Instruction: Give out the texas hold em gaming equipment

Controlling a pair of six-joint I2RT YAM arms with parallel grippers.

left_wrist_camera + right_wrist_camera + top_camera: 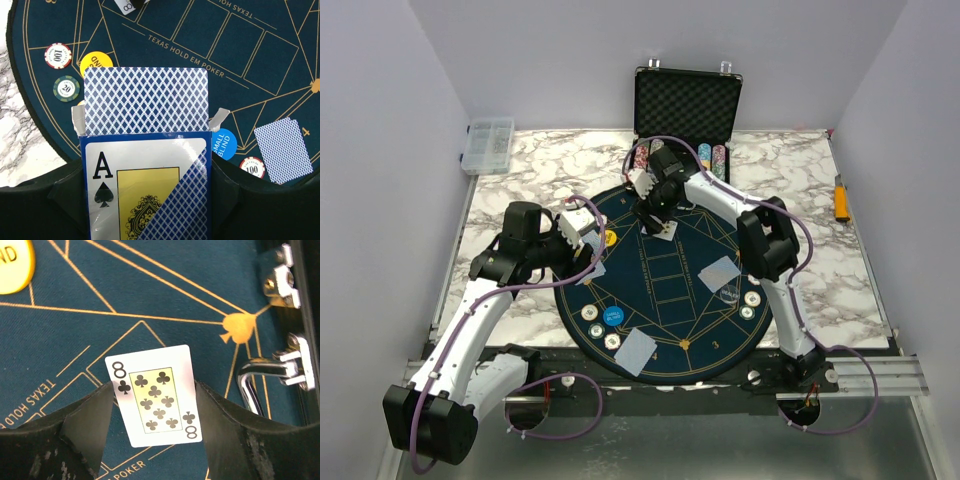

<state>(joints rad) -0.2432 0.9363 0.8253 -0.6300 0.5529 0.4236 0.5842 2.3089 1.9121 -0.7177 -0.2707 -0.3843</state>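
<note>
Top view: left gripper [584, 236] over left edge of mat [660, 300]; right gripper [658, 216] at mat's far side, eight of clubs [666, 231] at its tips; face-down card [720, 272] on mat's right part; yellow disc [610, 238] near left gripper.

Left wrist: fingers clamped on card box [145, 200], ace of spades on front; deck [146, 100] sticks out top; blue disc [223, 144] just beside box.

Right wrist: fingers pinch eight of clubs by long edges, face up, over mat.
</note>
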